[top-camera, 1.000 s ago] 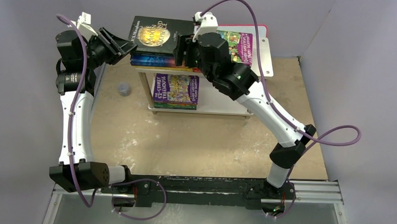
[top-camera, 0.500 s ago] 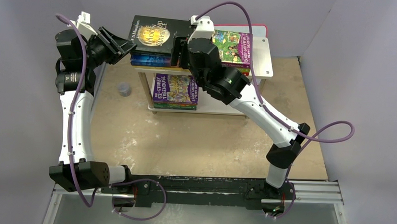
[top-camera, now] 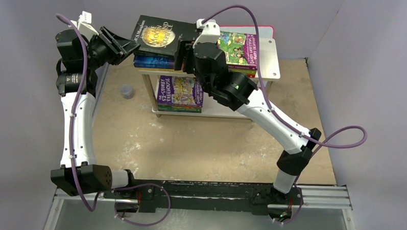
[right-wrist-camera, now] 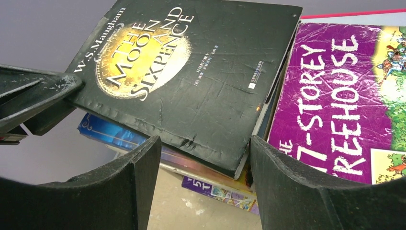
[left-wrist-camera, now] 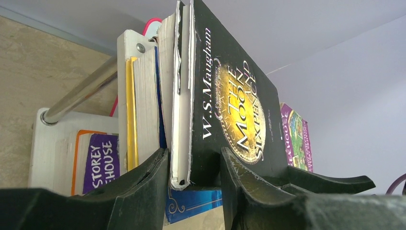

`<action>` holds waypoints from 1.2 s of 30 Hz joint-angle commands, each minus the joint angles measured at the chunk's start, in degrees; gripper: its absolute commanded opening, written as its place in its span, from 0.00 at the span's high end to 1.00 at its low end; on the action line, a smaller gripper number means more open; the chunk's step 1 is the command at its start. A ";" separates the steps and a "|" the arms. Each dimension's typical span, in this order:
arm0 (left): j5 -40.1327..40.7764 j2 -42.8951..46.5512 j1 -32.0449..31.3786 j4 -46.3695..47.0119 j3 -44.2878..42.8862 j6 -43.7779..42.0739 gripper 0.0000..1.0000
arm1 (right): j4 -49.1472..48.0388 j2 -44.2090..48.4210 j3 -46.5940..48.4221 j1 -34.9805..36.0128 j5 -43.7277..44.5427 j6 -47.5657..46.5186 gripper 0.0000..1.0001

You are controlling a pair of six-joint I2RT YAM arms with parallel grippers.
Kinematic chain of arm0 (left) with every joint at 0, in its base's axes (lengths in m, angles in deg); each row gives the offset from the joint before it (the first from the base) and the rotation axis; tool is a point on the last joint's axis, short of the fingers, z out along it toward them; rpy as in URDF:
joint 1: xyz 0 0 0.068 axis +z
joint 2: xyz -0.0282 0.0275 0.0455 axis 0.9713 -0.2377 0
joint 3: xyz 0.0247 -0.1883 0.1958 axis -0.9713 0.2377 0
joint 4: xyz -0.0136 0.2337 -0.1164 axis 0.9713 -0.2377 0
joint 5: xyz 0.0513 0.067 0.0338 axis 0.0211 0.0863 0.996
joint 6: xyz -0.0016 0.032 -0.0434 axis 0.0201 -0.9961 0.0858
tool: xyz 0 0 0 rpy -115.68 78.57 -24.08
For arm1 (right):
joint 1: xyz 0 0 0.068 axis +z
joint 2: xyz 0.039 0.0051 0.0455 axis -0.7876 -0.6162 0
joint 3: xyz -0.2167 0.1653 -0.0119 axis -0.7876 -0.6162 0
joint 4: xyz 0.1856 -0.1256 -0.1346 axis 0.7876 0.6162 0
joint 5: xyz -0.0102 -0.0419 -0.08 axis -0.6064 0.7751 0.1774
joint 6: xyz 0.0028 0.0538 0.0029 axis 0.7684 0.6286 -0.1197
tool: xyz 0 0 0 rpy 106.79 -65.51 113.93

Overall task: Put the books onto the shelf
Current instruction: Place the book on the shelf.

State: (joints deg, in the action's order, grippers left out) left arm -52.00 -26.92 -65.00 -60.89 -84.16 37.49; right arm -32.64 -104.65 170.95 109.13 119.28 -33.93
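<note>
The black "Moon and Sixpence" book [top-camera: 160, 37] lies askew on top of the left stack on the shelf [top-camera: 269, 58], over a blue book [top-camera: 147, 62]. My left gripper [top-camera: 128, 43] is shut on its left corner; in the left wrist view the pages and black cover [left-wrist-camera: 239, 105] fill the space inside the left gripper [left-wrist-camera: 194, 165]. My right gripper [top-camera: 186, 50] is open at the book's right edge. In the right wrist view, the right gripper [right-wrist-camera: 205, 143] straddles the near corner of the black book [right-wrist-camera: 191, 72]. A purple Treehouse book [right-wrist-camera: 335, 96] lies beside it.
More Treehouse books [top-camera: 179, 91] lie stacked on the lower tier. A yellow-spined book [left-wrist-camera: 130, 110] sits low in the top stack. A small grey object [top-camera: 126, 92] stands on the table left of the shelf. A pink-edged white board [top-camera: 266, 27] lies behind.
My right arm has hardly moved, keeping its open jaws at the black book's corner. The left gripper has narrowed slightly on the book.
</note>
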 commanded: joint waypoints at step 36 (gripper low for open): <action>6.04 3.75 -0.26 -2.08 -5.18 0.69 0.95 | -3.09 8.72 -6.52 1.01 -6.54 -3.51 0.31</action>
State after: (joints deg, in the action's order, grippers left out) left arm -47.54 -22.40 -65.13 -65.15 -85.34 40.27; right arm -34.39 -97.22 163.52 109.80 114.45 -36.23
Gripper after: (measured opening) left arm 0.309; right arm 0.692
